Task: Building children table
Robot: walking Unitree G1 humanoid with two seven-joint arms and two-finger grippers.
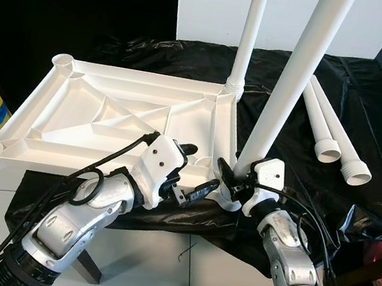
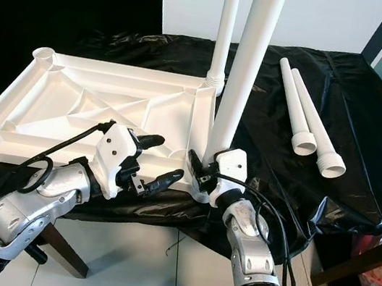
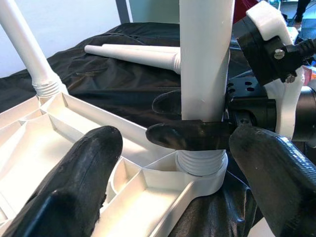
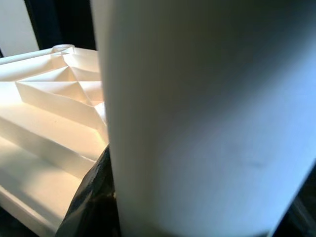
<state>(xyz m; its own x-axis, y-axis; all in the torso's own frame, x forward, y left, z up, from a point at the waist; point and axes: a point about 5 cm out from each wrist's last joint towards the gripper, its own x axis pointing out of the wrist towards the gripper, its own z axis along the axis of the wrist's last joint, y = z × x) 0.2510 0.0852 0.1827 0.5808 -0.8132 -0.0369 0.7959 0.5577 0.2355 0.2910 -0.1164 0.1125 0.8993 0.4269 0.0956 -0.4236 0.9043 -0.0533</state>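
A white plastic tabletop (image 1: 115,112) lies upside down, ribbed underside up, across the centre left of the frame on a surface draped in black plastic sheeting (image 1: 367,143). The right gripper (image 1: 231,181), low and just right of centre, has its black fingers clamped around the base of a white table leg (image 1: 287,93) that stands upright in the tabletop's near right corner socket. The left gripper (image 1: 197,170) sits just left of that leg at the tabletop's near edge, fingers spread apart and holding nothing. There are 4 legs in all: the 1 being gripped, 1 second upright leg (image 1: 248,35) seated in the far right corner, and 2 loose legs (image 1: 336,131) lying side by side on the sheeting at the right of the frame. 2 corner sockets at the left of the tabletop are open. The left wrist view shows the threaded collar (image 3: 200,165) at the gripped leg's foot, seated in the socket with a right finger (image 3: 190,136) wrapped across it. The right wrist view is close against the leg's smooth white side (image 4: 207,113), with the tabletop's ribs behind.
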